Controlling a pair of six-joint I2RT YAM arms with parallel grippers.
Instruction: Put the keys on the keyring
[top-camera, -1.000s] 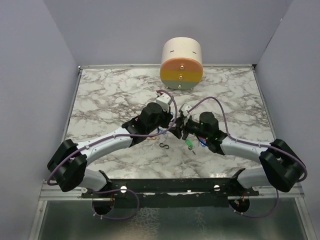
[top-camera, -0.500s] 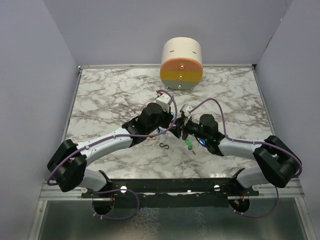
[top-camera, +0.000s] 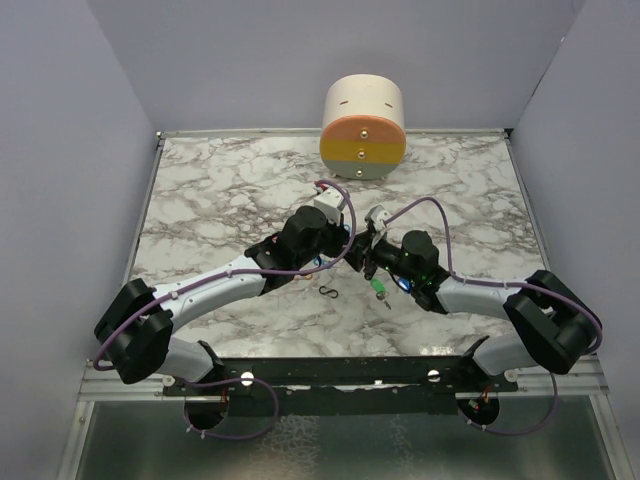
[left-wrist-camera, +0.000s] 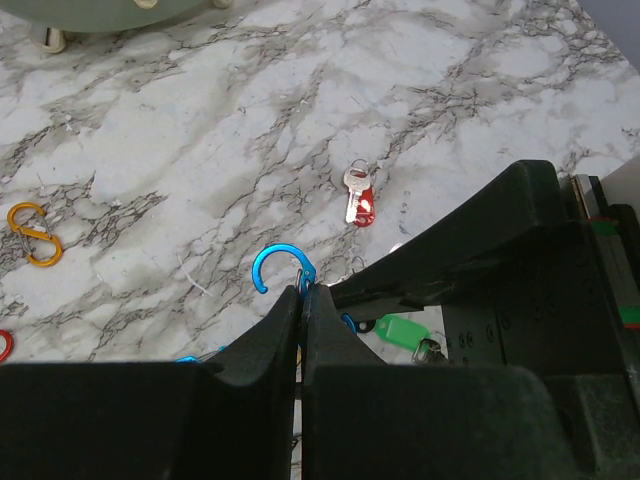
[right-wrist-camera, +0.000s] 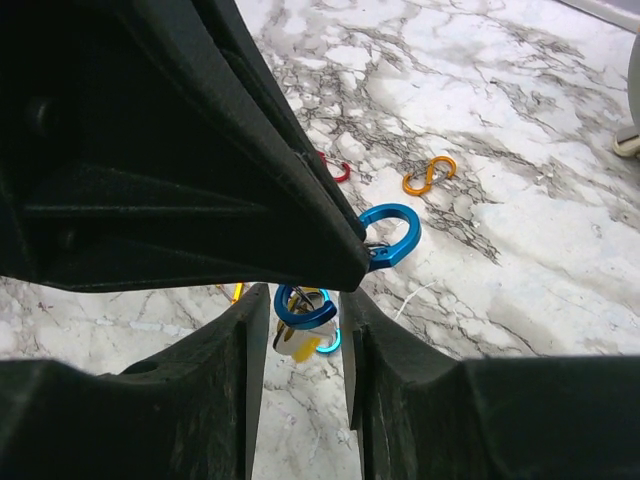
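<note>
Grey-veined white marble worktop (top-camera: 220, 190) between plain pale walls, with a cream drum (top-camera: 363, 125), banded orange, yellow and green on its face, at the far edge. Near the middle of the worktop, both arms bent inward, tips almost meeting.

Left claw (left-wrist-camera: 301, 300) pressed together, pinching the blue keyring (left-wrist-camera: 281, 268). Open hook of that keyring curling up just beyond the fingertips, above the marble.

Right claw (right-wrist-camera: 303, 298) spread, facing the left one at close quarters. In its gap, a blue loop (right-wrist-camera: 298, 305) close under the left tip, with a yellow key (right-wrist-camera: 300, 343) just below. Hard to tell whether threaded on the loop or only behind it; contact between fingers and loop likewise impossible to judge.

Red key (left-wrist-camera: 358, 204) flat on the marble beyond the hook, metal end toward the far side, apart from both claws. Green key (top-camera: 378, 289) on the worktop on the near side of the right claw. Black clip (top-camera: 329, 291) left of the green key, beside the left forearm. Orange clip (left-wrist-camera: 35, 233) and red clip (right-wrist-camera: 337, 170) further off, on the left arm's side, well apart from the keys.
</note>
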